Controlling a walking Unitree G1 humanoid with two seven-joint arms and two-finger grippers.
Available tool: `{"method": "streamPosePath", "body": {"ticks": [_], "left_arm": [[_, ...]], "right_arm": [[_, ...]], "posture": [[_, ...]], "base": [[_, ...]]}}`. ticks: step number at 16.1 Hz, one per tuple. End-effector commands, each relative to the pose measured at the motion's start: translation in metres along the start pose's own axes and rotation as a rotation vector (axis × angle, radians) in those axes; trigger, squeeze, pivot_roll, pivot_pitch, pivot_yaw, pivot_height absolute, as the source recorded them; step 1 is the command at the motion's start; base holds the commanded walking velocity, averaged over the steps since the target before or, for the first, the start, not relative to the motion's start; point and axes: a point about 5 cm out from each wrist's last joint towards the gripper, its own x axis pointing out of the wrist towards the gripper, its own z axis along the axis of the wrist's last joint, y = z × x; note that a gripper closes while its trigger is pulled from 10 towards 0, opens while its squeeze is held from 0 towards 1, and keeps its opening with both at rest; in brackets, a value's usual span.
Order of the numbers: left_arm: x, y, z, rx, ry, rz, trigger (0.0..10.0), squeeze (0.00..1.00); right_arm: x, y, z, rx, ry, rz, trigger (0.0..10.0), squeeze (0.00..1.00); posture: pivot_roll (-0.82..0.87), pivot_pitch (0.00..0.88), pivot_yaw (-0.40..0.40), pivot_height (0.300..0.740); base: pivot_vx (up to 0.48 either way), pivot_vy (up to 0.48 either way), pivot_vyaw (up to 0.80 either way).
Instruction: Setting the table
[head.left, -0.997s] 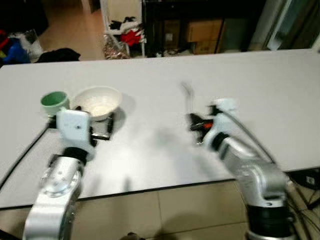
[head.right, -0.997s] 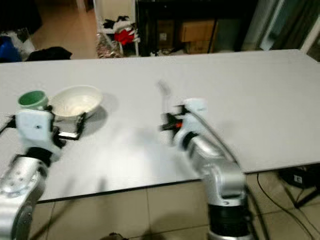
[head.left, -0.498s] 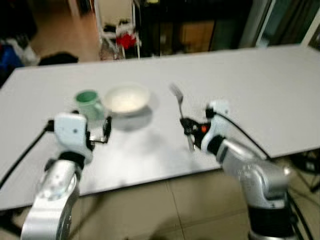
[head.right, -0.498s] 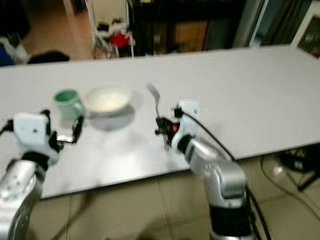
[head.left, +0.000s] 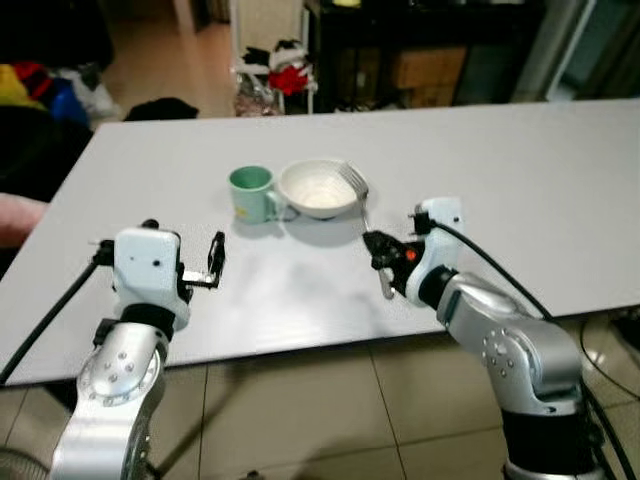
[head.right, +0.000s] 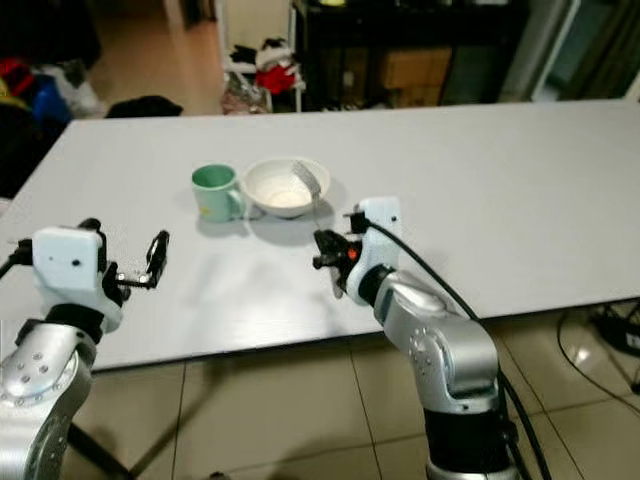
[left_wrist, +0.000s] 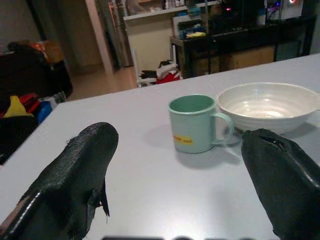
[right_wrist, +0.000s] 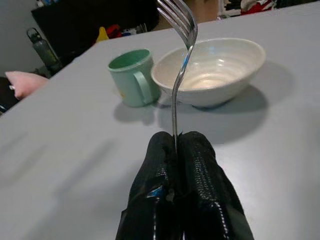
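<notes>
A grey table (head.left: 520, 160) carries a white bowl (head.left: 318, 187) and green mug (head.left: 250, 192), touching. The right pincer (right_wrist: 176, 150) pinches a thin, stiff, slippery metal fork (right_wrist: 179, 65) low on its handle; it may pivot. The left pincer (left_wrist: 180, 165) hangs spread, empty.

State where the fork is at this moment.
The fork is clamped in the shut jaws of the right gripper, held up over the white table, its tines in front of the right side of the white bowl, which sits beside the green mug.
</notes>
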Motion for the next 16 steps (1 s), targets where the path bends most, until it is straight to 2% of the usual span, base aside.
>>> {"method": "streamPosePath", "body": {"ticks": [1,3,6,7,9,10,12,14,16], "left_arm": [[0.001,-0.005,0.003,-0.001,-0.009,-0.023,10.0,0.0],[0.002,-0.005,0.001,0.01,0.012,-0.033,10.0,0.0],[0.003,-0.01,0.0,-0.015,0.029,-0.1,10.0,0.0],[0.003,-0.014,-0.002,-0.008,0.048,-0.159,10.0,0.0],[0.002,-0.024,0.0,-0.027,0.052,-0.275,10.0,0.0],[-0.003,-0.035,0.0,-0.04,0.092,-0.421,10.0,0.0],[-0.01,-0.042,0.0,-0.03,0.119,-0.544,10.0,0.0],[-0.016,-0.047,0.001,-0.037,0.141,-0.625,10.0,0.0],[-0.017,-0.047,0.001,-0.035,0.143,-0.626,10.0,0.0]], "right_arm": [[-0.001,-0.009,0.004,0.006,-0.005,-0.033,10.0,0.0],[0.002,-0.018,0.003,0.026,0.047,-0.049,10.0,0.0],[0.008,-0.034,-0.001,0.022,0.131,-0.087,10.0,0.0],[0.016,-0.043,0.0,0.058,0.159,-0.079,10.0,0.0],[0.027,-0.052,0.0,0.04,0.211,-0.062,10.0,0.0],[0.035,-0.059,0.0,0.02,0.264,-0.081,10.0,0.0],[0.041,-0.065,0.005,0.029,0.283,-0.118,10.0,0.0],[0.042,-0.072,0.01,0.044,0.281,-0.174,10.0,0.0],[0.045,-0.07,0.011,0.057,0.274,-0.153,10.0,0.0]], "posture": [[-0.06,0.0,0.041,0.74],[-0.06,0.0,0.044,0.74],[-0.06,0.0,0.051,0.74],[-0.06,0.0,0.056,0.74],[-0.06,0.003,0.062,0.74],[-0.05,0.007,0.063,0.74],[-0.05,0.009,0.06,0.74],[-0.04,0.011,0.057,0.74],[-0.04,0.015,0.06,0.74]], "base": [[0.0,0.0,0.0],[0.0,0.0,0.0],[0.0,0.0,0.0],[0.0,0.0,0.0],[0.0,0.0,0.0],[0.0,0.0,0.0],[0.0,0.0,0.0],[0.0,0.0,0.0],[0.0,0.0,0.0]]}}
